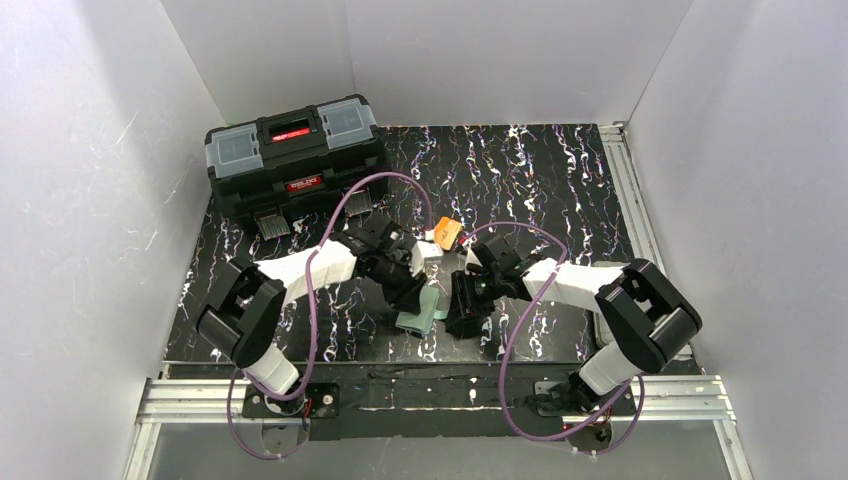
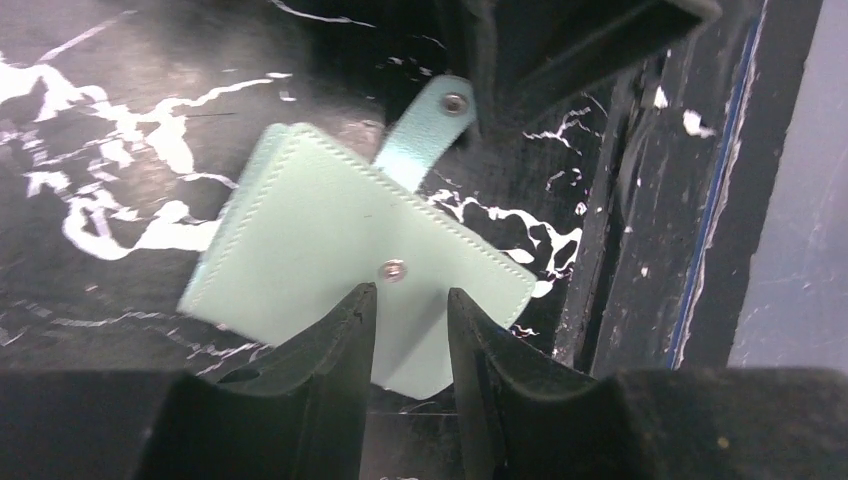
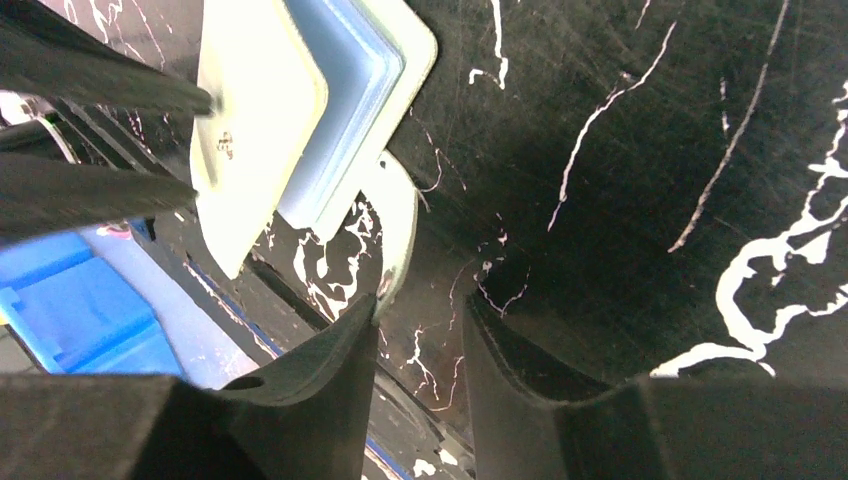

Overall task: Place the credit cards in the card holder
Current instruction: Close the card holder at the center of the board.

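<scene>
The mint-green card holder (image 1: 420,316) lies near the table's front edge between my two grippers, its cover partly lifted so the blue inside (image 3: 340,110) shows. My left gripper (image 2: 412,300) stands slightly open with its tips on the holder's outer face (image 2: 320,240), next to the snap; nothing is pinched between them. The snap tab (image 2: 430,130) reaches toward my right gripper (image 3: 420,305), which is open, the tab's end (image 3: 400,230) touching its left fingertip. The orange credit card (image 1: 447,233) lies flat behind both grippers. I cannot pick the white card out from the table's white veins.
A big black toolbox (image 1: 295,160) with grey lid compartments stands at the back left. The table's front edge and metal rail (image 2: 620,250) run just beside the holder. White walls close in both sides and the back.
</scene>
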{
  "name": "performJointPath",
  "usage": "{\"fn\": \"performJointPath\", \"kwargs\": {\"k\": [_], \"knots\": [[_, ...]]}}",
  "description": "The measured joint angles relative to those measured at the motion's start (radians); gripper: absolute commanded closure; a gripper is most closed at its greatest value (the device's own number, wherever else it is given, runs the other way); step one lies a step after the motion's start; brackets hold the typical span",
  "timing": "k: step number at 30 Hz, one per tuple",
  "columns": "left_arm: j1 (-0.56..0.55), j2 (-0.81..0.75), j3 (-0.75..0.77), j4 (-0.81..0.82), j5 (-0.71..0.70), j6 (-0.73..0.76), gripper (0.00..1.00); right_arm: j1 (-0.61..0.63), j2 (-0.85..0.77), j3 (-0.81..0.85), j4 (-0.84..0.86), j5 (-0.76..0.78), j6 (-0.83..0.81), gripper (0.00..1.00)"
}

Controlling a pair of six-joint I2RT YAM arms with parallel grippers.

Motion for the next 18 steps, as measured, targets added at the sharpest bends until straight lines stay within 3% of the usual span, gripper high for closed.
{"fn": "performJointPath", "kwargs": {"k": [6, 13, 18], "knots": [[-0.121, -0.034, -0.035, -0.018, -0.1, 0.109, 0.63, 0.0, -0.025, 0.002, -0.027, 0.026, -0.002, 0.39], [-0.148, -0.093, -0.07, -0.03, -0.195, 0.286, 0.62, 0.0, -0.052, 0.017, -0.045, 0.033, -0.003, 0.03], [-0.15, -0.094, -0.087, -0.02, -0.229, 0.353, 0.63, -0.001, -0.073, 0.019, -0.053, 0.048, -0.004, 0.02]]}}
